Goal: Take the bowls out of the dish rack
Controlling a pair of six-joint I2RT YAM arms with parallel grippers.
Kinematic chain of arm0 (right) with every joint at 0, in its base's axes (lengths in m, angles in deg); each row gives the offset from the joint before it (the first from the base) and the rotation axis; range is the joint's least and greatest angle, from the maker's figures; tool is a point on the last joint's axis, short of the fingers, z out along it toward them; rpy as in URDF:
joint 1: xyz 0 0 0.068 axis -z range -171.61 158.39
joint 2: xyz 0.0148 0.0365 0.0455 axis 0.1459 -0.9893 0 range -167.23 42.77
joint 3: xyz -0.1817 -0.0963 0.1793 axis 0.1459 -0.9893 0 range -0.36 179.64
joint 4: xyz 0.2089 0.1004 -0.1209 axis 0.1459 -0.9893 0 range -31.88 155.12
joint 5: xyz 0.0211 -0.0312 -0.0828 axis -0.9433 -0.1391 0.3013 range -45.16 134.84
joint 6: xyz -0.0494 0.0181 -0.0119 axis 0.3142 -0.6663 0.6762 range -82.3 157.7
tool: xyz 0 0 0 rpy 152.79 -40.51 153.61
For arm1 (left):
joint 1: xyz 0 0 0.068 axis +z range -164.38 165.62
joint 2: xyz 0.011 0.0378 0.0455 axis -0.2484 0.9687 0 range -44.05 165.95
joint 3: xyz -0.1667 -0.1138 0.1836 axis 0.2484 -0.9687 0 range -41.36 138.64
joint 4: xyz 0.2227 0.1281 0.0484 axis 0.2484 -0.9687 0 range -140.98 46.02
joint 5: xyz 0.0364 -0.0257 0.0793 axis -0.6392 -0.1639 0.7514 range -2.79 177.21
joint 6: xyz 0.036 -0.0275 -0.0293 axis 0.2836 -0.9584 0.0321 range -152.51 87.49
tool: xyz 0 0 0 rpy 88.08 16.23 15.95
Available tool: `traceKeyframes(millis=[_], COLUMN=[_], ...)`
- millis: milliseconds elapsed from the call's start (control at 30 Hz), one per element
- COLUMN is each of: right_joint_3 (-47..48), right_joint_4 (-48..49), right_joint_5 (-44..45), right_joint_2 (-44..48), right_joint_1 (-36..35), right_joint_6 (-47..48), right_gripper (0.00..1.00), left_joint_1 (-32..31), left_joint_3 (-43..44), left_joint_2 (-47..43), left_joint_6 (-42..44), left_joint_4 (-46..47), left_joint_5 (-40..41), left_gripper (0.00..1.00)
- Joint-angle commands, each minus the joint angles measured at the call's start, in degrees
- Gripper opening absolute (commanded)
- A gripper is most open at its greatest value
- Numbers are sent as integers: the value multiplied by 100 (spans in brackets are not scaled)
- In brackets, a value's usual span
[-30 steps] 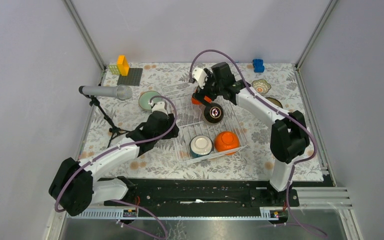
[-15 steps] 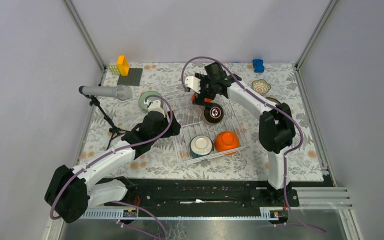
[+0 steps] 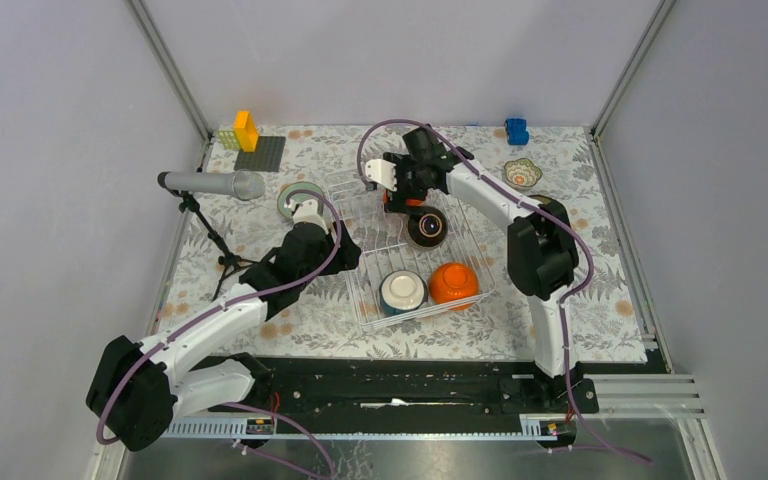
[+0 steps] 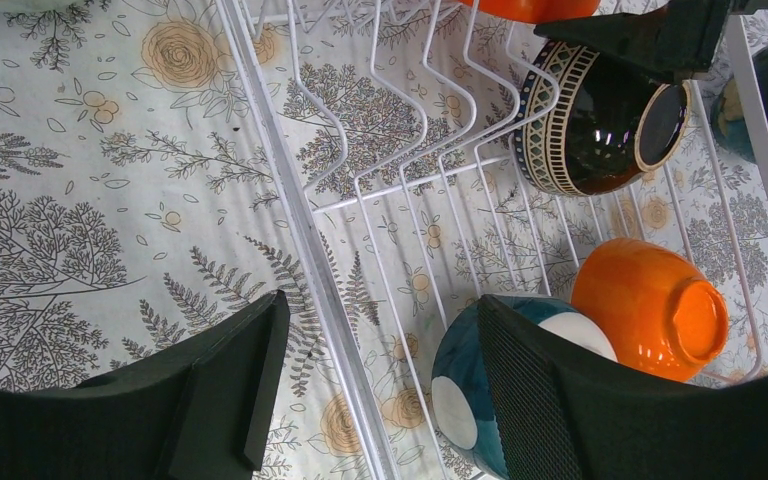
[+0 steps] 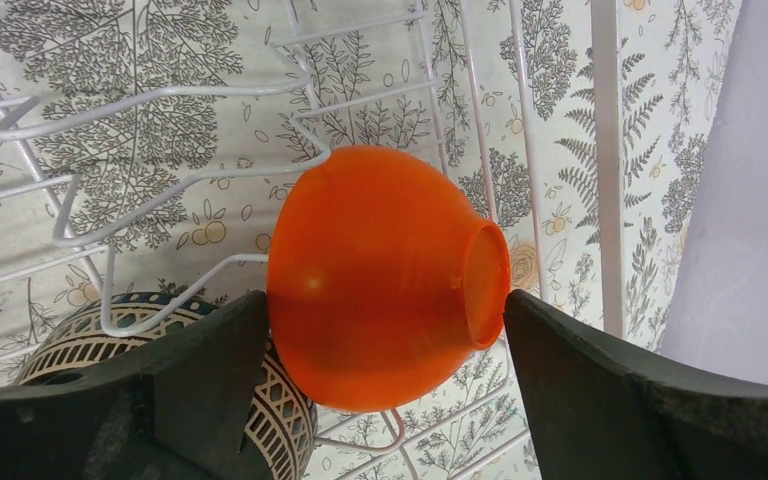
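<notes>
The white wire dish rack (image 3: 365, 300) holds a dark brown bowl (image 3: 427, 227), a teal and white bowl (image 3: 402, 291), an orange bowl (image 3: 453, 283) and a second orange bowl (image 3: 391, 201) at its far end. My right gripper (image 3: 400, 195) is open, and its fingers stand on either side of that far orange bowl (image 5: 380, 280), which lies on its side on the wires. My left gripper (image 4: 380, 380) is open and empty above the rack's left rail (image 4: 300, 230), with the teal bowl (image 4: 480, 390) beside its right finger.
A mint green bowl (image 3: 290, 201) sits on the table left of the rack, and a small patterned bowl (image 3: 522, 173) at the far right. A microphone on a stand (image 3: 210, 184), a grey baseplate with yellow blocks (image 3: 258, 152) and a blue block (image 3: 516, 130) stand towards the back.
My right gripper has come down and settled around the far orange bowl. My left gripper has risen slightly at the rack's side.
</notes>
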Motion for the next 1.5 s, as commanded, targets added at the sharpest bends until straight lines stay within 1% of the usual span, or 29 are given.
traceKeyframes(millis=[0,167,233,367,467,633,733,767,800,833,933,1000,1233,1400,1467], right_joint_3=[172,177,150,105,-17,-649,-1175,-1383,-1591,-1814,-2411,-2680,-3431,-3975,-4089], right_joint_4=[-142,-28,48,231,537,1371,2121,2425,2771,3325,4139,4484,5141,5483,5450], right_joint_5=[339,500,604,852,823,661,725,758,828,912,1052,1057,814,916,934], right_joint_2=[-137,-229,-247,-189,23,685,1126,1278,1469,1591,1948,2165,2908,3459,3677], right_joint_1=[-53,-151,-169,-236,-250,-253,-255,-255,-249,-251,-240,-233,-117,-56,-23], right_joint_6=[202,324,354,319,199,0,-162,-231,-307,-391,-624,-813,-2017,-3107,-3746], right_gripper=[93,93,90,72,62,45,35,33,33,32,32,32,33,24,20], left_joint_1=[-1,0,4,-1,0,11,12,9,7,11,9,11,5,2,0], left_joint_3=[58,67,56,-4,-28,12,42,52,50,47,39,24,-63,-83,-53], left_joint_2=[-110,8,-12,-84,-111,-118,-145,-158,-171,-180,-199,-211,-105,228,403], left_joint_6=[-22,-46,-47,-40,-56,-97,-98,-97,-95,-100,-172,-223,-425,-542,-577], left_joint_4=[167,158,150,133,106,-1,-73,-86,-93,-97,-136,-150,-98,165,295], left_joint_5=[20,-10,-17,17,57,60,67,52,47,33,4,-49,-213,-290,-258], left_gripper=[74,73,73,73,72,72,72,71,71,71,71,71,71,68,63])
